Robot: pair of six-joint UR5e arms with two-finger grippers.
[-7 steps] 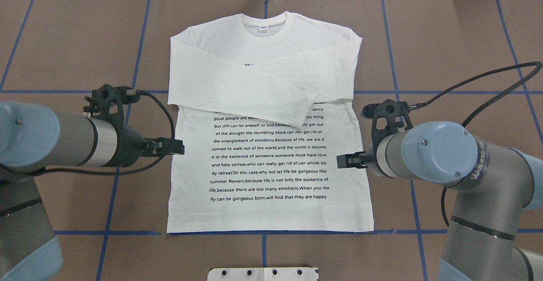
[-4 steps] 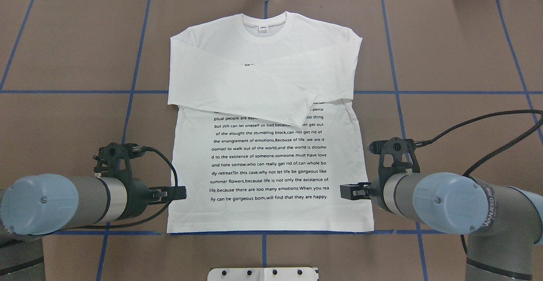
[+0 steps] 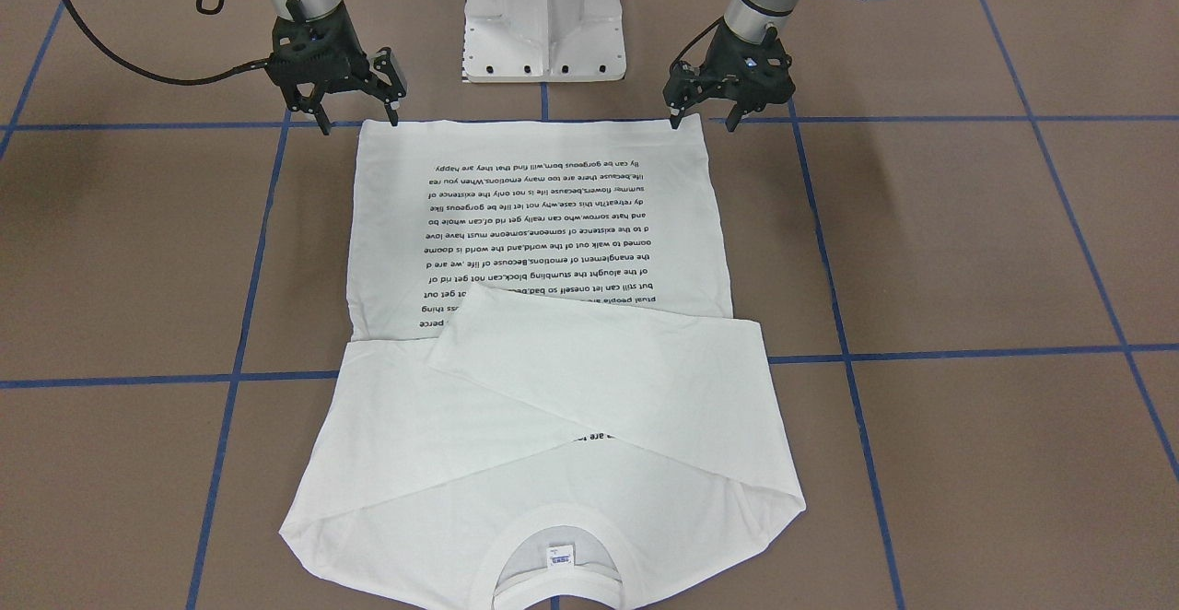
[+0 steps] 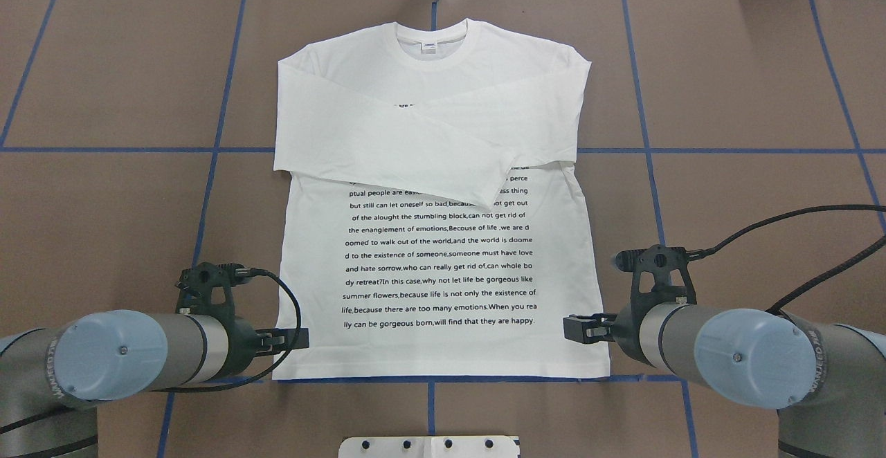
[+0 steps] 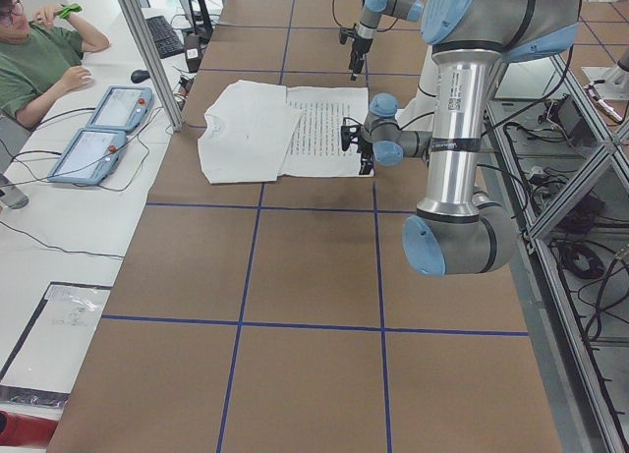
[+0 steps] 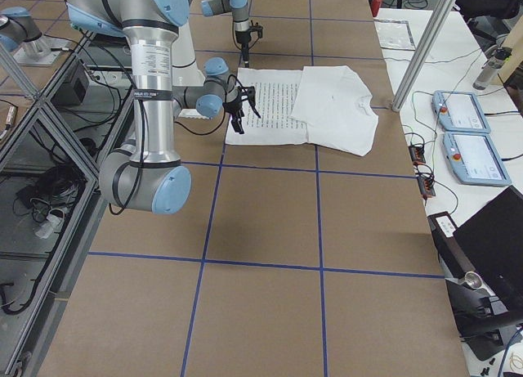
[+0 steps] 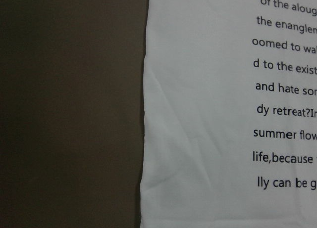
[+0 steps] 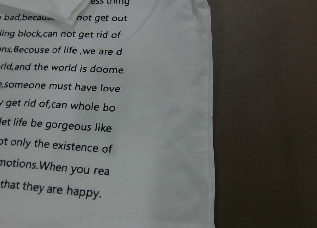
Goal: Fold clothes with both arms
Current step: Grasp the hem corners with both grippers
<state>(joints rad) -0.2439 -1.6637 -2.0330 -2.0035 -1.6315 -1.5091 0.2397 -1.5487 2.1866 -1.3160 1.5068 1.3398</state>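
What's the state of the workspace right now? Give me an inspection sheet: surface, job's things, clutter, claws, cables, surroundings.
Surface: brown table covering with a blue tape grid.
Job's things: white long-sleeved T-shirt lies flat, print up, both sleeves folded across the chest, collar away from the robot.
Clutter: nothing seen.
Claws: left claw and right claw both open, one at each hem corner, gripping nothing.
Cables: black cable arcs off the right wrist; shorter black cable loops at the left wrist.
Surroundings: white pedestal base behind the hem; seated person and two teach pendants at a side bench.
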